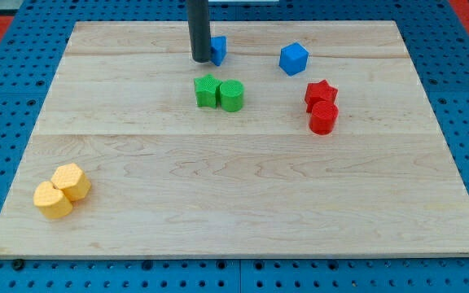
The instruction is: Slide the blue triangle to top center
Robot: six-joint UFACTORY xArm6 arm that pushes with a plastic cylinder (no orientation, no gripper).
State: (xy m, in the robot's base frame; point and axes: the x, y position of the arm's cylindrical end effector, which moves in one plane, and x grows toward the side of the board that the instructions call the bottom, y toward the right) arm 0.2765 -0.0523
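The blue triangle (218, 50) sits near the view's top centre of the wooden board (234, 179), partly hidden behind my rod. My tip (200, 59) rests on the board right against the triangle's left side. A blue cube (294, 59) lies to the right of the triangle, apart from it.
A green star-like block (207, 90) and a green cylinder (231, 95) touch each other just below the tip. A red star (320, 94) and a red cylinder (323, 118) sit together at the right. Two yellow blocks (62, 191) lie at the bottom left.
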